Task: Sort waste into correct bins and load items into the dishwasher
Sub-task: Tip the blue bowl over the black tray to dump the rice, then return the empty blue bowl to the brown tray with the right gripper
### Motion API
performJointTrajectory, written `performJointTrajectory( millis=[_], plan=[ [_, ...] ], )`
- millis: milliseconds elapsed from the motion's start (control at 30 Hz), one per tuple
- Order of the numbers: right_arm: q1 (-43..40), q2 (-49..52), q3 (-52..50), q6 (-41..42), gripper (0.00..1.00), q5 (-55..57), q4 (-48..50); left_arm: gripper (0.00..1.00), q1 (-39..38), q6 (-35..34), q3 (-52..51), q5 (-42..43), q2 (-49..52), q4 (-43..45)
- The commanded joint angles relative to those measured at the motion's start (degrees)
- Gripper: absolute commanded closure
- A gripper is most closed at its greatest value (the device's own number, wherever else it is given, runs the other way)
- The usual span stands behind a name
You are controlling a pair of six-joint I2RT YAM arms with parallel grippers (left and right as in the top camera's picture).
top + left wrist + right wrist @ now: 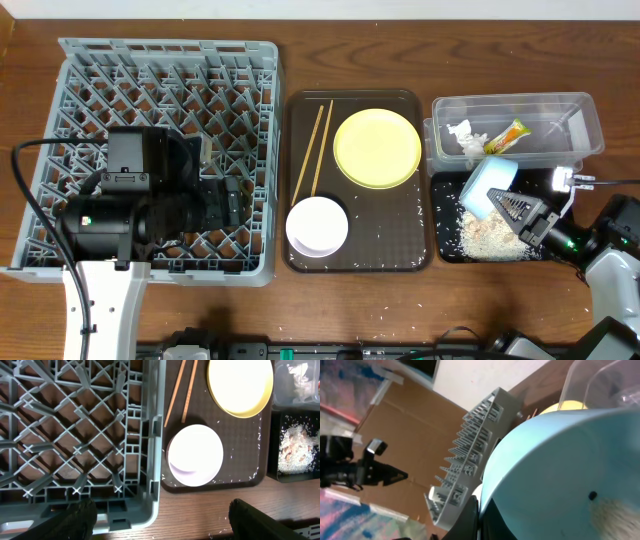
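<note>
Rice (487, 235) lies in a pale heap in the black tray (530, 185), which sits near the right edge of the desk (400, 310), toward the front. A blue bowl (489, 187) hangs tipped on its side above that tray, its open mouth facing the heap. The right gripper (507, 204) holds it, fingers pressed together on the rim.

Behind the black tray and touching it, at the desk's back right corner, stands a clear tub (590, 125). Inside are a crumpled tissue (463, 137) and a wrapper (506, 135), side by side.

A brown tray (390, 235) fills the middle of the desk. On it a yellow plate (377, 147) sits at the back right, a white bowl (317, 225) at the front left, and two chopsticks (313, 150) lie along the left side, nearly parallel, their near ends just behind the bowl. A few grains are scattered on the brown tray's front part and on the desk's front edge.

A grey rack (170, 70) covers the left end of the desk, close beside the brown tray. The left gripper (162, 510) hovers above the rack's front right part, fingers spread wide and holding nothing.
</note>
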Motion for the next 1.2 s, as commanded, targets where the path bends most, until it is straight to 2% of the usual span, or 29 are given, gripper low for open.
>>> performJointTrajectory(
  millis=[0,67,100,167,200,233,267,300,367,400,433,467,500,533,600,633,667,700,733,767,833,967,1100,1167],
  plan=[
    [0.42,0.44,-0.17,0.11,0.99,-3.50,0.59,0.15,-0.28,0.81,0.94,-0.76,0.00,-0.24],
    [0.37,0.59,-0.17,5.64,0.99,-0.09,4.02,0.14,-0.28,0.79,0.94,-0.74,0.00,-0.24],
    [0.55,0.61,-0.17,9.03,0.99,-3.23,5.84,0.15,-0.28,0.79,0.94,-0.74,0.00,-0.24],
    [1.01,0.59,-0.15,7.96,0.99,-3.39,6.73,0.15,-0.28,0.79,0.94,-0.76,0.00,-0.28],
    [1.01,0.70,-0.15,8.33,0.99,-0.07,6.88,0.15,-0.28,0.79,0.94,-0.76,0.00,-0.28],
    [1.01,0.87,-0.15,11.32,0.99,0.55,6.78,0.15,-0.28,0.79,0.94,-0.76,0.00,-0.28],
    [1.01,0.90,-0.17,11.87,0.99,-4.15,7.06,0.15,-0.28,0.79,0.94,-0.76,0.00,-0.26],
    [1.38,0.72,-0.04,12.20,0.99,-4.20,6.47,0.15,-0.28,0.79,0.94,-0.76,0.00,-0.26],
    [1.95,0.37,-0.07,6.95,0.99,0.22,6.64,0.15,-0.28,0.79,0.94,-0.74,0.00,-0.26],
    [2.14,0.48,-0.07,10.40,0.99,5.57,6.69,0.15,-0.28,0.79,0.94,-0.74,0.00,-0.26],
    [2.14,0.48,-0.07,14.62,0.99,5.84,6.99,0.15,-0.28,0.79,0.94,-0.74,0.00,-0.26],
    [2.49,0.48,-0.09,14.38,0.99,1.51,7.17,0.15,-0.28,0.79,0.94,-0.76,0.00,-0.26],
    [2.91,0.42,-0.07,10.05,0.99,-4.20,7.61,0.14,-0.28,0.79,0.94,-0.76,0.00,-0.26],
    [3.21,0.42,-0.07,9.20,0.99,-1.95,8.66,0.15,-0.28,0.79,0.94,-0.74,0.00,-0.26],
    [3.26,0.44,-0.07,17.40,0.99,7.93,9.20,0.15,-0.28,0.79,0.94,-0.74,0.00,-0.26],
    [3.41,0.44,-0.07,17.94,0.99,3.72,9.79,0.15,-0.28,0.79,0.94,-0.76,0.00,-0.26],
    [3.67,0.42,-0.07,14.21,0.99,-2.54,10.32,0.15,-0.28,0.79,0.94,-0.74,0.00,-0.26],
    [4.11,0.37,-0.02,12.02,0.99,-3.67,10.86,0.15,-0.28,0.79,0.94,-0.74,0.00,-0.28],
    [4.55,0.37,-0.02,14.67,0.99,3.37,11.28,0.15,-0.28,0.79,0.94,-0.74,0.00,-0.26],
    [5.44,0.37,-0.04,20.94,0.99,10.88,10.84,0.15,-0.28,0.79,0.94,-0.76,0.00,-0.17],
    [7.08,-0.13,0.02,21.07,0.99,6.54,10.78,0.15,-0.28,0.79,0.94,-0.74,0.00,-0.13],
    [13.11,-3.82,1.51,25.81,0.99,11.63,9.51,0.14,-0.28,0.79,0.94,-0.76,0.00,-0.33],
    [23.82,-11.21,5.92,27.06,0.99,31.74,0.48,0.14,-0.28,0.79,0.94,-0.76,0.00,-0.31],
    [31.87,-14.58,9.29,27.28,0.99,44.76,-4.90,0.14,-0.28,0.79,0.94,-0.76,0.00,-0.28]
  ],
)
